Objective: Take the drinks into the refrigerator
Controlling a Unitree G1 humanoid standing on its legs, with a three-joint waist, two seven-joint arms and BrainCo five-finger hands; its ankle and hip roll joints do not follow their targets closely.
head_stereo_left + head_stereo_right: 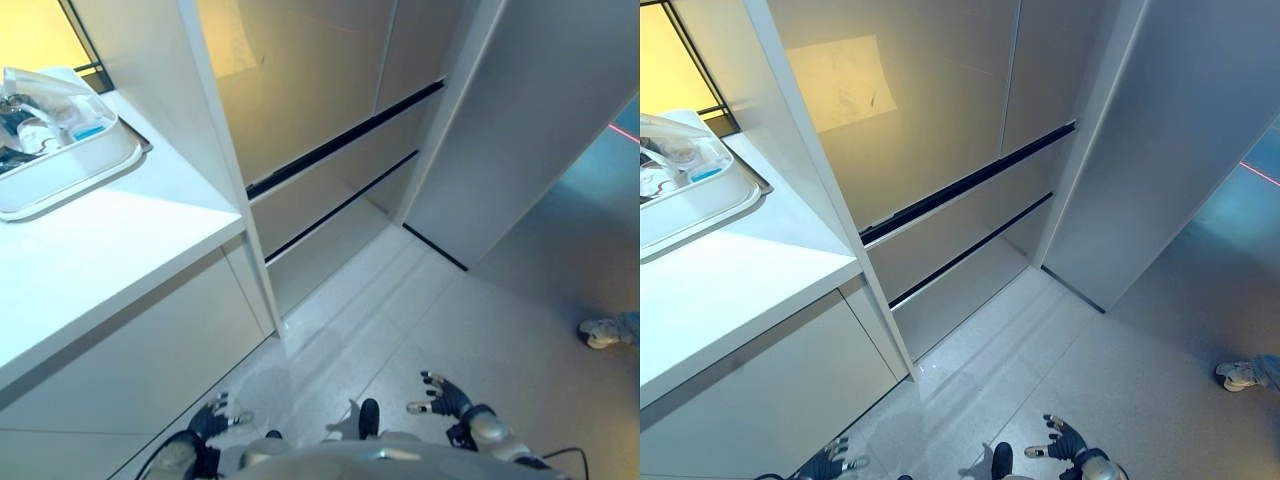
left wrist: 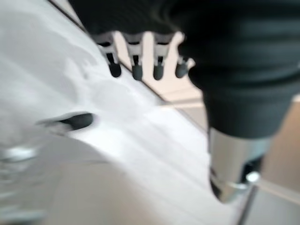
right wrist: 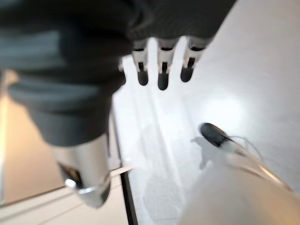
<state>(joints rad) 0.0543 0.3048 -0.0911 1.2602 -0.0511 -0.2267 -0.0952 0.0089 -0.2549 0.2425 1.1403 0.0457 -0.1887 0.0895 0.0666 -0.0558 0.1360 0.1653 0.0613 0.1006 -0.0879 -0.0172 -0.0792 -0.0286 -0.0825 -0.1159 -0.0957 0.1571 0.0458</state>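
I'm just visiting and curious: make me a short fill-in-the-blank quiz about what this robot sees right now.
1. The white tray rests on the white ____.
2. The tall grey refrigerator has its doors ____.
3. Both the left hand and the right hand hold ____.
4. A person's shoe stands on the ____.

Missing words: counter; closed; nothing; floor

The refrigerator, tall with pale glossy doors and two drawers below, stands shut beside the counter.

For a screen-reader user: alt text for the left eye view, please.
A closed refrigerator faces the robot, whose open left hand and right hand hang low. A tray sits on the white counter; a person's shoe shows at right.
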